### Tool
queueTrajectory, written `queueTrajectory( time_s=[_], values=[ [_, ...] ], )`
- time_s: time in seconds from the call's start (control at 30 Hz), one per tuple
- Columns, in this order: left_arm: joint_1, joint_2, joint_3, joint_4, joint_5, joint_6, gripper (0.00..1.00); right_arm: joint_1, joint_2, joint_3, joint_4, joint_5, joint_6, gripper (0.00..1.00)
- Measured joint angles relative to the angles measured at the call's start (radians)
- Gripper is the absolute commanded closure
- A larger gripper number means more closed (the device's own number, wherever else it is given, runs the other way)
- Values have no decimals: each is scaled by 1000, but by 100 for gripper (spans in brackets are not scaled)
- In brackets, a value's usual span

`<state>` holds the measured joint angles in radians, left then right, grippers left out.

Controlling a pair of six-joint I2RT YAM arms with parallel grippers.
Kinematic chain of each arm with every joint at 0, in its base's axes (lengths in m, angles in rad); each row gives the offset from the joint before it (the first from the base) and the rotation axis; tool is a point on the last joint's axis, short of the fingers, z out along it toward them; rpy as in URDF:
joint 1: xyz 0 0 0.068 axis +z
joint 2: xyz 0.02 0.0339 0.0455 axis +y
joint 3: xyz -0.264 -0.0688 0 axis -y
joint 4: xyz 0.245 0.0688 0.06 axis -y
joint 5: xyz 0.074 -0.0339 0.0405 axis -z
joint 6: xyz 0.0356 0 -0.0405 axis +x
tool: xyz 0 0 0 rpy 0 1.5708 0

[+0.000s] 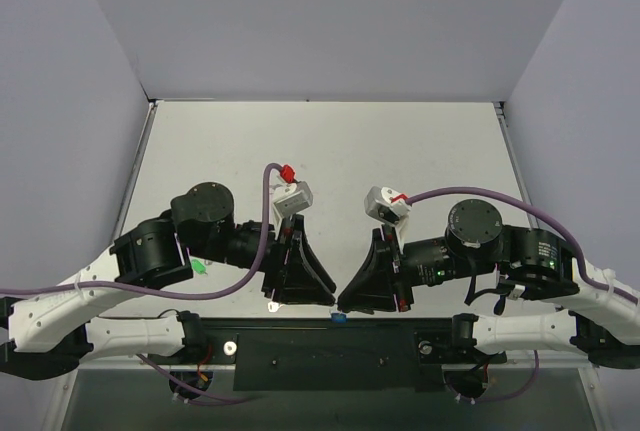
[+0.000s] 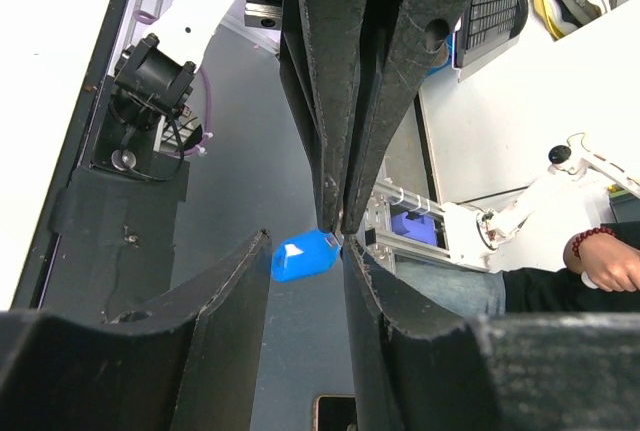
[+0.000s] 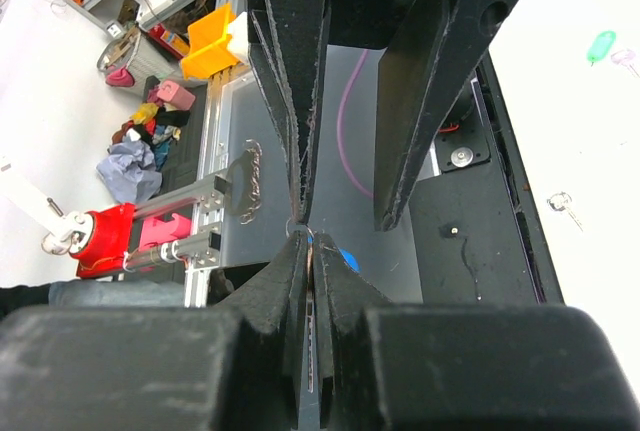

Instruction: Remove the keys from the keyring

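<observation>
The right gripper (image 3: 305, 243) is clamped tight, its fingertips pressed together on the thin metal ring of the keyring (image 2: 303, 257). The ring is almost wholly hidden between the pads, with only a sliver showing at the tips. The left gripper (image 2: 306, 241) stands parted. One of its fingertips meets the right gripper's tips and the other is apart; whether it touches the ring cannot be told. The keyring's blue tag hangs just below the meeting tips, at the near edge of the table (image 1: 330, 151), and can be seen in the top view. Any writing in its pale label window is unreadable. The key (image 3: 565, 206) lies flat on the table, apart from the keyring and just beside the left gripper. A green tag (image 1: 200, 268) lies farther left.
</observation>
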<state>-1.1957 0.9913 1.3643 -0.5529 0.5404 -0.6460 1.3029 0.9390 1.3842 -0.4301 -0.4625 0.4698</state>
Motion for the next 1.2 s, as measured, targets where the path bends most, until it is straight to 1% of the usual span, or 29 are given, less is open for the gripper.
queueTrajectory(
  time_s=[0.3, 0.53, 0.67, 0.8, 0.9, 1.07, 1.2],
  values=[
    [0, 14, -11, 11, -1, -2, 56, 0, -1, 0, -3, -11, 1, 100],
    [0, 18, -11, 10, -1, -1, 65, -2, -6, 0, -2, -9, 1, 100],
    [0, 31, -16, 11, -1, -2, 66, -2, -7, 0, 19, -2, 1, 100],
    [0, 37, -32, 11, -1, -2, 59, -6, -7, 0, 29, 6, 1, 100],
    [0, 37, -34, 11, -1, -5, 49, -8, -10, -2, 31, 10, 1, 100],
    [0, 24, -34, 3, -26, -3, 46, -8, -42, -34, 51, 10, 8, 100],
    [6, 2, -34, 4, -42, -4, 46, -8, -75, -80, 75, 10, 26, 100]
  ],
)
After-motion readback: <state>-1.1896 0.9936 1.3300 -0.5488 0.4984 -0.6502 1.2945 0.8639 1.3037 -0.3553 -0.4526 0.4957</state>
